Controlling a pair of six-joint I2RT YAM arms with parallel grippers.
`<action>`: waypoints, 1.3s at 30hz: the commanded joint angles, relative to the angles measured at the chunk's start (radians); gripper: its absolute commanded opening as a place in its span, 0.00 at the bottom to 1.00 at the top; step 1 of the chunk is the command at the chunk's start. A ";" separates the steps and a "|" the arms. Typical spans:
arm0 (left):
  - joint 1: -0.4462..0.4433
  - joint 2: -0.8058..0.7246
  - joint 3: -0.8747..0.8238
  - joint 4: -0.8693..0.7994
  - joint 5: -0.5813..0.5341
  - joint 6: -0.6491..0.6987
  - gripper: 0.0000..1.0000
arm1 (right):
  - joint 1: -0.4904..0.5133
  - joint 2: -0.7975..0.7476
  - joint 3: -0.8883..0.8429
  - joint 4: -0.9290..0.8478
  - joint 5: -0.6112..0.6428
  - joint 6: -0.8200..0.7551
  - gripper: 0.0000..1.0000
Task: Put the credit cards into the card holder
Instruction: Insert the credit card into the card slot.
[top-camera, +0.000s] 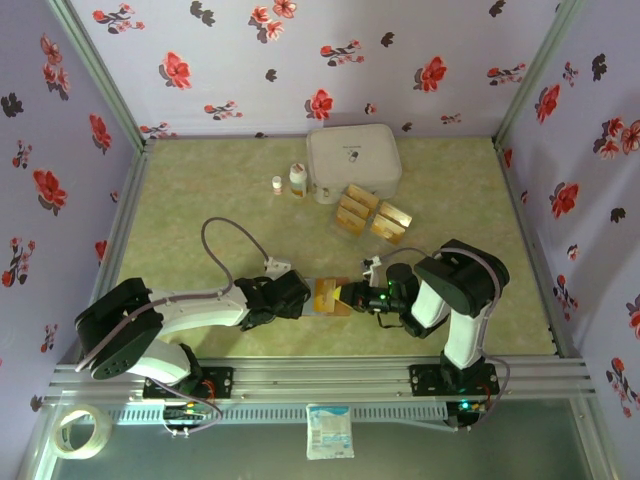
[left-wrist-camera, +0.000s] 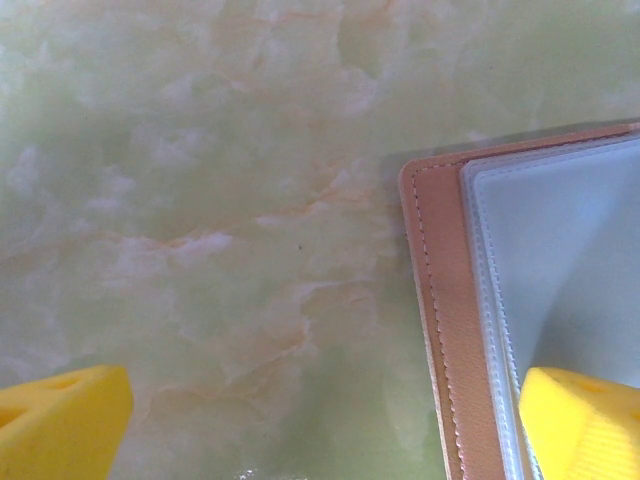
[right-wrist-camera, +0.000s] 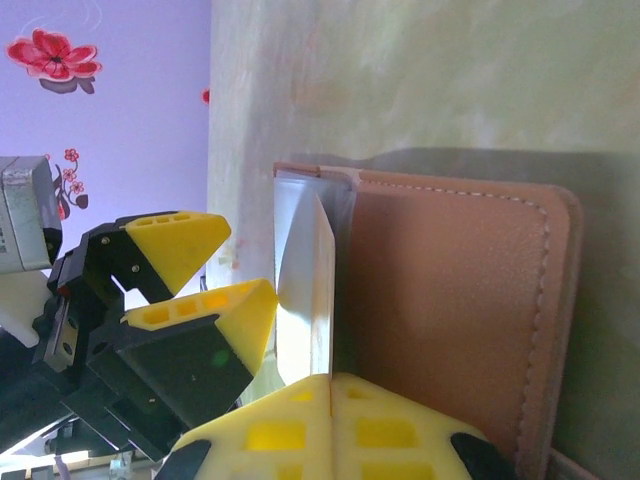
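Observation:
The reddish-brown card holder lies open on the table between both grippers, its pale lining pages turned up. My right gripper is shut on a thin, glossy credit card. The card stands nearly edge-on against the pages, beside the brown cover. My left gripper is open at the holder's left edge. One of its yellow fingertips touches the pale pages and the other stands off them. More golden credit cards sit farther back.
The spare cards stand in a clear slotted rack in front of a white zip case. Two small bottles stand left of the case. Floral walls enclose the table on three sides, and a metal rail runs along the near edge.

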 joint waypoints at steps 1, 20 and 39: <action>-0.008 -0.015 -0.013 -0.026 -0.035 -0.014 1.00 | 0.011 0.037 -0.003 -0.034 -0.027 -0.029 0.00; -0.008 -0.013 -0.011 -0.029 -0.034 -0.011 1.00 | 0.016 0.098 0.020 -0.028 -0.044 -0.011 0.00; -0.008 -0.017 -0.010 -0.030 -0.035 -0.010 1.00 | 0.015 0.078 0.050 -0.209 -0.001 -0.050 0.00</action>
